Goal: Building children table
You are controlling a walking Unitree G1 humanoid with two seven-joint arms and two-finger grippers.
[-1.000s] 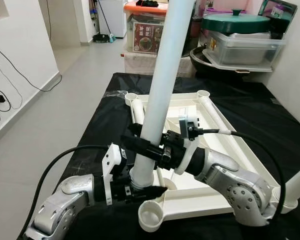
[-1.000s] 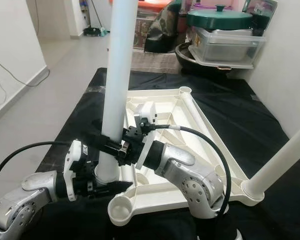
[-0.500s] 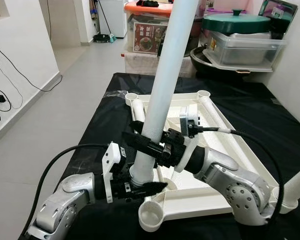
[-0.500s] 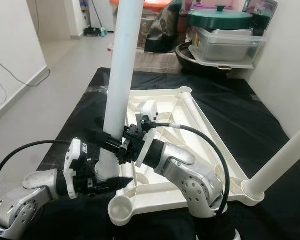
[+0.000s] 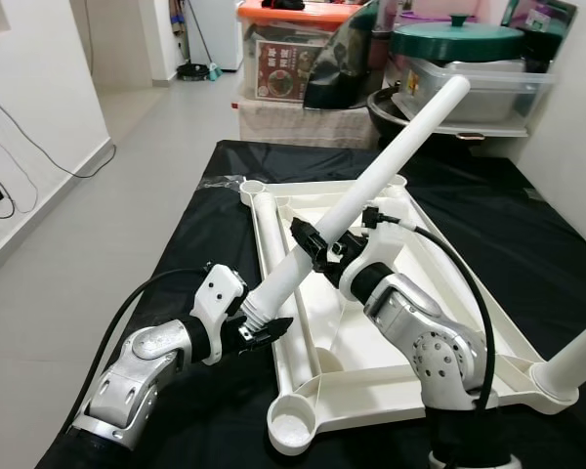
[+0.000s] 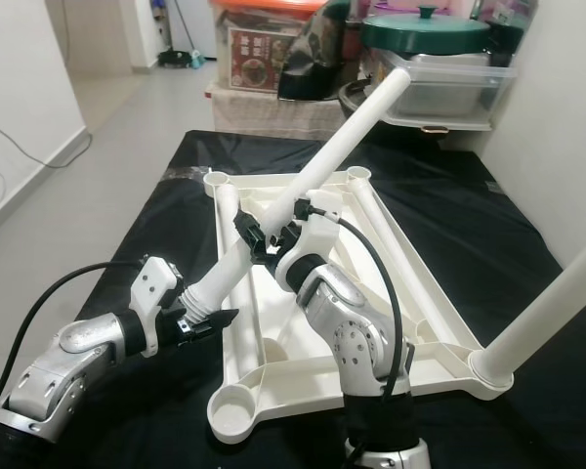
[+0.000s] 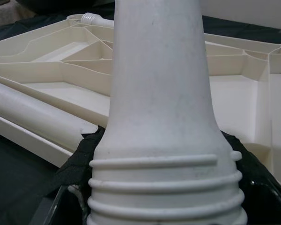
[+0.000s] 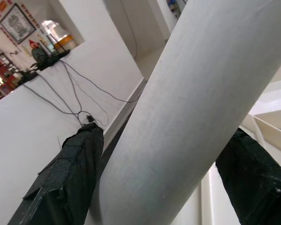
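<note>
The cream table top point(image 5: 439, 293) lies upside down on a black cloth point(image 5: 195, 254). Both grippers hold a long white table leg point(image 5: 391, 156), which slants from near left up toward the far right. My left gripper point(image 5: 264, 327) is shut on the leg's threaded lower end point(image 7: 164, 187), just over the top's left edge. My right gripper point(image 5: 317, 244) is shut around the middle of the leg point(image 8: 178, 117). An empty round socket point(image 5: 293, 425) sits at the near-left corner. Another leg point(image 5: 581, 357) stands in the near-right corner.
A white tube point(image 5: 278, 254) lies along the left inner side of the table top. Storage boxes and a green-lidded pot point(image 5: 459, 44) are stacked beyond the far edge. Open grey floor point(image 5: 107, 195) runs along the left, with a white wall and cables beyond.
The leg has swung from nearly upright to a steep lean toward the far right, and its lower end has moved left with the left gripper. Both grippers stayed shut on it. The camera shifted slightly.
</note>
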